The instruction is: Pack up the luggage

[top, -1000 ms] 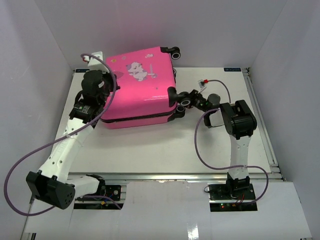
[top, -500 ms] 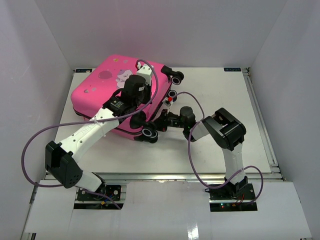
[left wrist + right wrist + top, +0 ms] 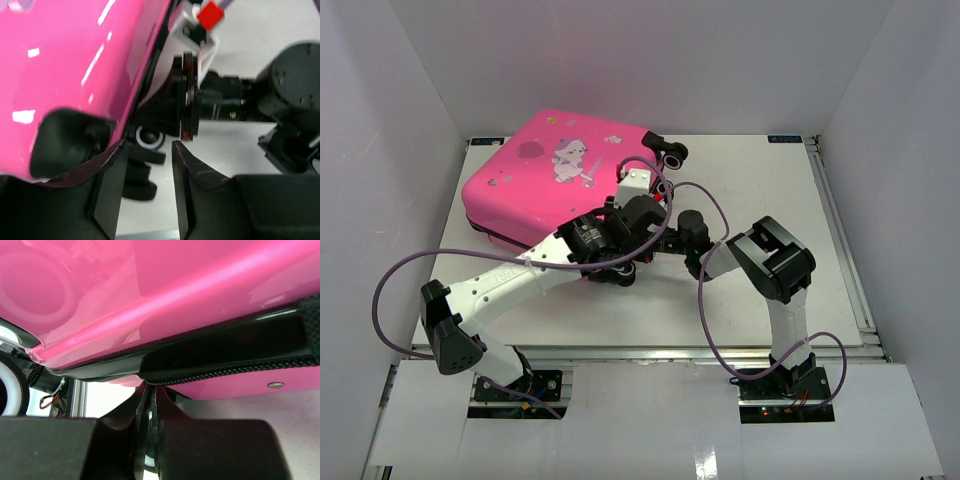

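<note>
Just ahead of the left tool [image 3: 149,150], a black wheel [image 3: 148,137] of the luggage [image 3: 545,190] shows through the gap between its fingers [image 3: 112,185]. The jaws stand apart with nothing clamped between them, so this tool is open. To its left, the glossy pink shell fills the left wrist view and runs close along the left finger; I cannot tell whether the two touch. To its right, and a little beyond, sits the dark body of the other arm.

The right tool [image 3: 148,390] is closed, its two fingers pressed flat together. Directly above its tips runs the black zipper trim [image 3: 225,365], with pink shell above and below that band. The tips meet the trim's lower edge, but whether they pinch it cannot be made out.

From above, the luggage lies on its side on the white desk [image 3: 750,180], cartoon print [image 3: 572,160] facing up. It sits to the left of both tools and reaches behind them, and both meet it at its wheel end. A second wheel [image 3: 672,153] sticks out at the corner beyond them.
</note>
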Robot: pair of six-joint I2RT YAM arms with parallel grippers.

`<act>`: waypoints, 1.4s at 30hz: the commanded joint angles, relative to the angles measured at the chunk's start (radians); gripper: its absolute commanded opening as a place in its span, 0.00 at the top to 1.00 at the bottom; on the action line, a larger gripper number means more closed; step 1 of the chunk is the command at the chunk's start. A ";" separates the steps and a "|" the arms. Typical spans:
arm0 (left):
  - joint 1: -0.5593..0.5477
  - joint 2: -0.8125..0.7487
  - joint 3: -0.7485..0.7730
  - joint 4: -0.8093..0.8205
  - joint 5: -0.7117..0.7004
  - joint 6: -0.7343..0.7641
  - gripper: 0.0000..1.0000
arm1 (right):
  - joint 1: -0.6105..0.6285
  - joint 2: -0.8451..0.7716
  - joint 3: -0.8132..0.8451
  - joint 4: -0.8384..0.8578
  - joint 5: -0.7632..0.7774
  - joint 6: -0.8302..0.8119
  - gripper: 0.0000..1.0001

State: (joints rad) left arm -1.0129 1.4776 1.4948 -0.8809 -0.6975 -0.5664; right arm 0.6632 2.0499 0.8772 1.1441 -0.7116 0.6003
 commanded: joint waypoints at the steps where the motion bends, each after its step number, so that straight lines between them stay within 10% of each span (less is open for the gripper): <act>1: -0.058 -0.036 0.043 -0.171 -0.104 -0.206 0.46 | 0.021 0.000 0.012 -0.118 -0.006 -0.034 0.92; 8: -0.057 -0.214 -0.084 0.038 -0.141 -0.505 0.65 | 0.021 -0.021 -0.019 -0.109 -0.015 -0.035 0.92; 13: -0.056 -0.356 -0.259 0.331 -0.052 -0.356 0.25 | 0.020 -0.007 0.010 -0.115 -0.024 -0.027 0.92; 18: -0.056 -0.342 -0.221 0.106 -0.105 -0.656 0.08 | 0.021 0.009 0.017 -0.113 -0.025 -0.021 0.92; 26: -0.056 0.076 0.184 -0.523 -0.103 -1.114 0.08 | 0.019 -0.004 -0.006 -0.121 -0.017 -0.036 0.92; 42: -0.054 -0.037 0.001 -0.526 -0.154 -1.190 0.20 | 0.015 0.001 -0.025 -0.135 -0.014 -0.058 0.92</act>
State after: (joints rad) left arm -1.0707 1.5456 1.5607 -1.2812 -0.7988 -1.7381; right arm 0.6632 2.0369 0.8843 1.0982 -0.7207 0.5688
